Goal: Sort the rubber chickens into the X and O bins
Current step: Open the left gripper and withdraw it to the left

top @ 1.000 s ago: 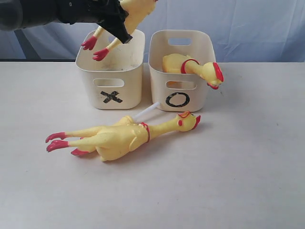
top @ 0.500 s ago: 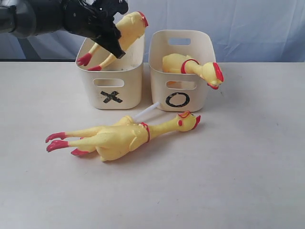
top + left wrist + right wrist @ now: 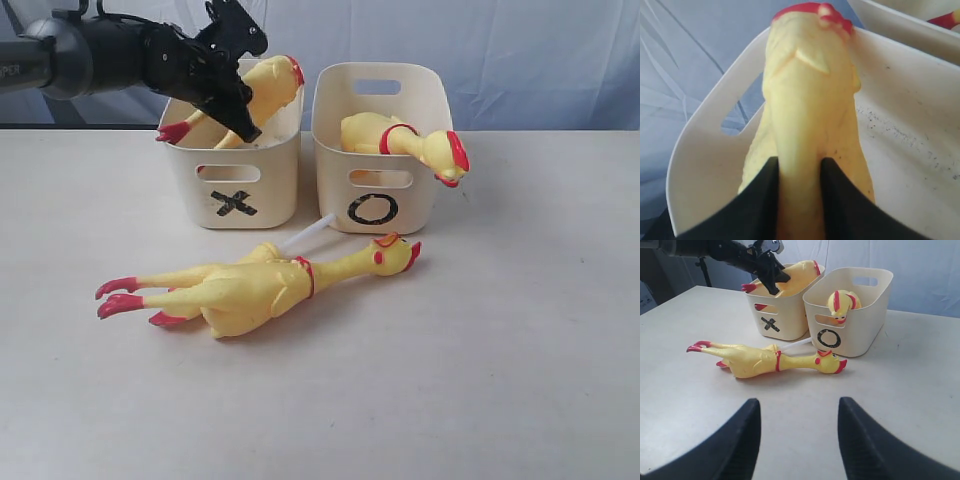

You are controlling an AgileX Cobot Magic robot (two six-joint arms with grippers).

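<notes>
The left fingers are clamped on the headless chicken, which slants across the X bin with its feet at the left rim. The right fingers stand open and empty, facing the whole chicken lying lengthwise on the counter.

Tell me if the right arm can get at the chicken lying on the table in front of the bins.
Probably yes: the chicken lies in the open ahead of the right arm's open, empty jaws, with only bare table between.
</notes>
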